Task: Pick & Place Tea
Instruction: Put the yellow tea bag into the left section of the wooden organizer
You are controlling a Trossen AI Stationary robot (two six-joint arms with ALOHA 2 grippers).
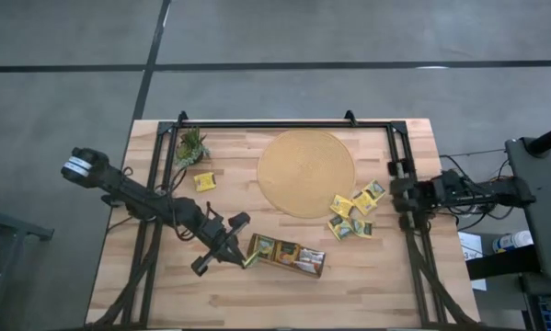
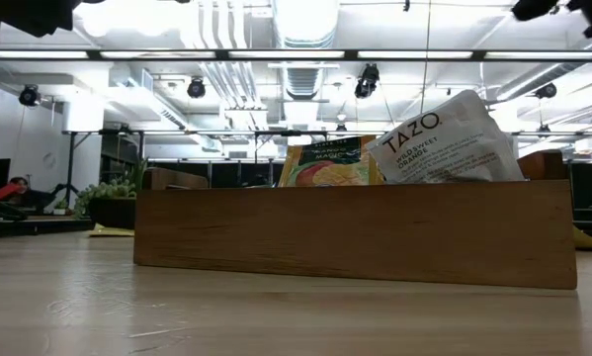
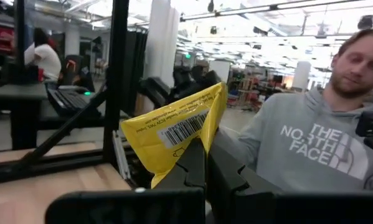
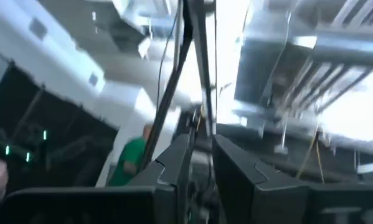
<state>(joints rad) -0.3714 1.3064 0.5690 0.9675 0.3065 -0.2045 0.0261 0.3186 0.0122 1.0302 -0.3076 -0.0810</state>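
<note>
My left gripper (image 1: 243, 256) (image 3: 205, 142) is shut on a yellow tea sachet (image 1: 251, 260) (image 3: 174, 130), just off the left end of the dark brown oblong tray (image 1: 304, 268). The tray (image 2: 355, 232) holds sachets standing on edge, among them a white one (image 2: 444, 138). Several more sachets (image 1: 356, 214) lie in a heap at the round mat's (image 1: 306, 172) right rim. A single sachet (image 1: 203, 181) lies on the table left of the mat. My right gripper (image 1: 399, 196) (image 4: 202, 143) waits at the table's right edge, with a narrow gap between its fingers and nothing in it. My left gripper pinches the yellow sachet between its two fingers at one edge (image 3: 187, 154). The rest of the sachet sticks out past the fingertips, barcode side showing. The fingers come roughly level from the table's left. The sachet is off the tabletop; whether it touches the tray I cannot tell.
A small green plant (image 1: 191, 147) stands at the far left corner. A black metal frame (image 1: 284, 124) runs along the table's far edge and sides. In the left wrist view a person in a grey hoodie (image 3: 311, 149) sits beyond the table.
</note>
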